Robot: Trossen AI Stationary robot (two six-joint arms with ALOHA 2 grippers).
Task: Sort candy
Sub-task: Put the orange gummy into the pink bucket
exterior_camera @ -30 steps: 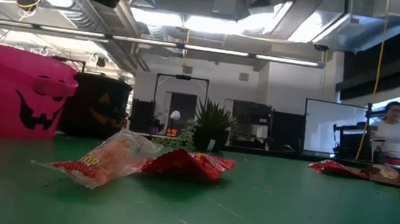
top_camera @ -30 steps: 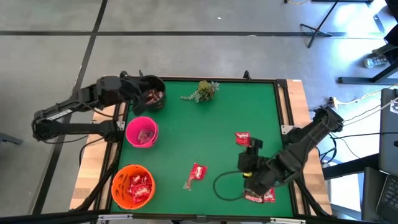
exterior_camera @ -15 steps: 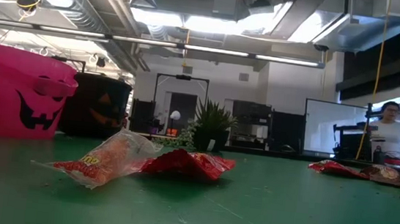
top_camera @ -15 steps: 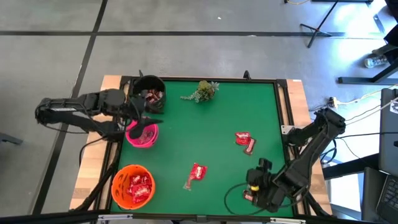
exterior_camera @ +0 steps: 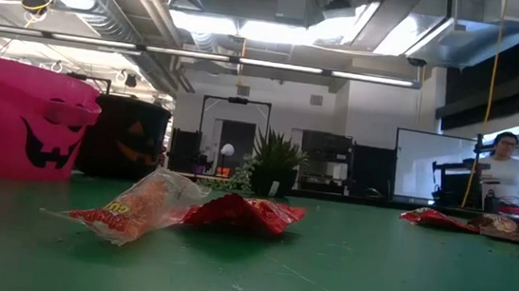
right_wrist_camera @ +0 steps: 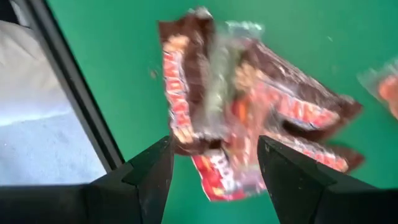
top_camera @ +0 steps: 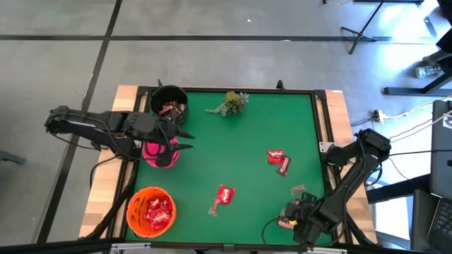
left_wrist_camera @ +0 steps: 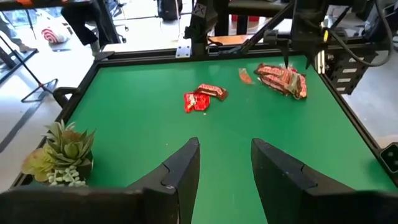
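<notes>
Since a second ago, left gripper point(top_camera: 185, 139) is swinging from the black bowl point(top_camera: 169, 104) to above the pink bowl point(top_camera: 159, 152), fingers apart, empty. Right gripper point(top_camera: 295, 217) is dropping back toward the near right corner, fingers apart over a candy heap point(right_wrist_camera: 249, 134). Other candy point(top_camera: 277, 159) is lying mid-table point(top_camera: 240, 148), more filling the orange bowl point(top_camera: 150, 211).
</notes>
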